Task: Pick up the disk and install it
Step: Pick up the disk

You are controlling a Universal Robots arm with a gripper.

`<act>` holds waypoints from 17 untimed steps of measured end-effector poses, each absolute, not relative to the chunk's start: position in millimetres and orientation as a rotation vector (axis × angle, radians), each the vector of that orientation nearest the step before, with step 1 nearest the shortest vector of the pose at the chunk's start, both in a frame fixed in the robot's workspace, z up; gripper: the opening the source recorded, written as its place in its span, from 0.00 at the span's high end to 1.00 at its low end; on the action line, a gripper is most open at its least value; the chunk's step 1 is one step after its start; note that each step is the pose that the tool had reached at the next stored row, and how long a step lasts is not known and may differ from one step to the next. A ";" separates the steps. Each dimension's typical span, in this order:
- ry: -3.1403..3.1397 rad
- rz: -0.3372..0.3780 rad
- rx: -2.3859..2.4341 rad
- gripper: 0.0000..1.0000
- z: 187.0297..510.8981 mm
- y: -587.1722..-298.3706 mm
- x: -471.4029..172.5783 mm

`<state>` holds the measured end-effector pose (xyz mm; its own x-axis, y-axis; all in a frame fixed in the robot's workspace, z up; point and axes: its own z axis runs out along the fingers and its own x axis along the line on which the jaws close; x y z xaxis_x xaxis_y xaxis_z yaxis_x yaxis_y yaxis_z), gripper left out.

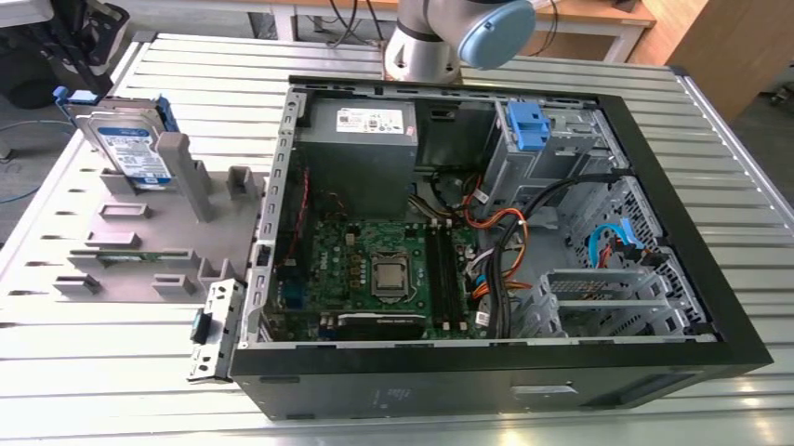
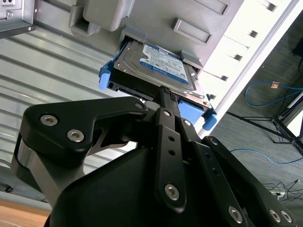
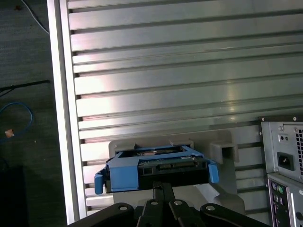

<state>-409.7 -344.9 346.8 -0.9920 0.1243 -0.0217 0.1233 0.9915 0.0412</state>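
Observation:
The disk (image 1: 130, 149) is a silver drive with a white-and-blue label in a blue carrier. It stands on edge in a slot of the grey holder (image 1: 137, 237) at the exterior view's left. In both wrist views my black gripper (image 2: 163, 94) (image 3: 161, 188) is shut, its fingers drawn together into a narrow tip. That tip is right at the middle of the near edge of the disk (image 2: 163, 64) (image 3: 156, 168), not around it. I cannot tell whether it touches the disk.
An open computer case (image 1: 707, 279) lies on the ribbed metal table (image 1: 112, 372), with motherboard, cables and a drive bay with a blue latch (image 1: 527, 125) inside. The arm's base (image 1: 434, 46) rises behind the case. Cables lie on the floor beyond the table edge (image 2: 265, 90).

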 end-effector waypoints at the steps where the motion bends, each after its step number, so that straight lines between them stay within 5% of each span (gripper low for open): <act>1: 3.111 0.062 0.193 0.89 346.9 -344.9 -409.6; 17: 3.117 0.063 0.091 0.89 346.9 -344.9 -409.6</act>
